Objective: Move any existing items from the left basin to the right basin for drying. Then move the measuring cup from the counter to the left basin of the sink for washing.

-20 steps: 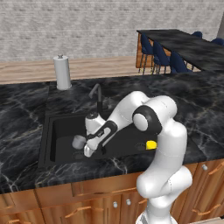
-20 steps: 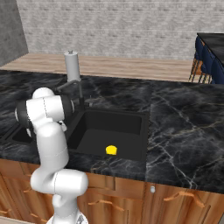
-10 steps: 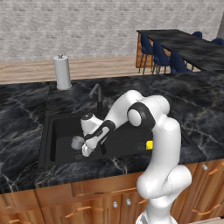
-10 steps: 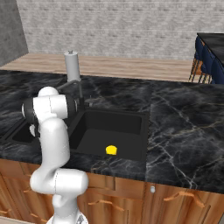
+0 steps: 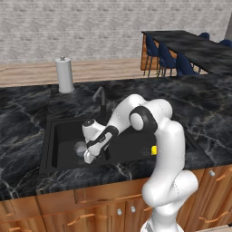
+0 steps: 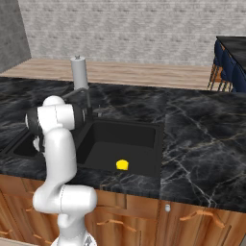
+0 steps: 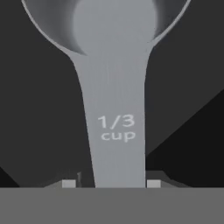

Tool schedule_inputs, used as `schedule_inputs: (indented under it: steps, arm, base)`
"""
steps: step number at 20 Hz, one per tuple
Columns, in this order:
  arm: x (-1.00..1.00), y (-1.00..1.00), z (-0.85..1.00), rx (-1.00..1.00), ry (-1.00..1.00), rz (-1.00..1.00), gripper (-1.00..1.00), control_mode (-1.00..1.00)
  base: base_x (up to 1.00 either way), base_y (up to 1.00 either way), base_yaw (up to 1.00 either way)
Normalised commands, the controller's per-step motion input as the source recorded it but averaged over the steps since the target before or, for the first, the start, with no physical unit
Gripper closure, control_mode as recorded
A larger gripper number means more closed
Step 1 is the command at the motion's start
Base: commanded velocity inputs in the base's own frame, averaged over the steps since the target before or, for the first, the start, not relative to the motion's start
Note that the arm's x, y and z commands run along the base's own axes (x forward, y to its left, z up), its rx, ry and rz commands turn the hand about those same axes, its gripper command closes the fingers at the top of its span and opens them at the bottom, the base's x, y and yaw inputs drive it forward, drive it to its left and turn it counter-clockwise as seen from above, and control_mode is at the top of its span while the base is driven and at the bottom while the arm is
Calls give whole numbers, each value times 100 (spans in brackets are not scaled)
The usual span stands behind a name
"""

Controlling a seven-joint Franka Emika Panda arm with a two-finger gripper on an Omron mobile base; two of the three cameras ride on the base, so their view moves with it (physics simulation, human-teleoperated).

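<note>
Measuring cup (image 7: 114,87): pale grey, handle marked "1/3 cup", handle loose between the opened end effector (image 5: 88,157) fingers, bowl pointing away from the hand; seen in the left base view as a grey round shape low inside the left basin (image 5: 63,140) of the black sink. Right basin (image 6: 139,139): holds a small yellow object (image 6: 122,165) on its floor. Tabletop (image 5: 22,113): black veined marble, paper-towel roll (image 5: 64,74) upright behind the sink; dark faucet (image 5: 100,97) at the divider.
</note>
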Motion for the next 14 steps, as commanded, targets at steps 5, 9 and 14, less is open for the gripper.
schedule_inputs:
  steps: [5,9,14]
  arm:
    - [14,0,0,0,0,0,-100,-100]
    - [-4,0,33,0,0,0,-100,-100]
    - [0,0,44,3,0,0,-100,-100]
  base:
    - [0,0,0]
    - [0,0,0]
    - [0,0,0]
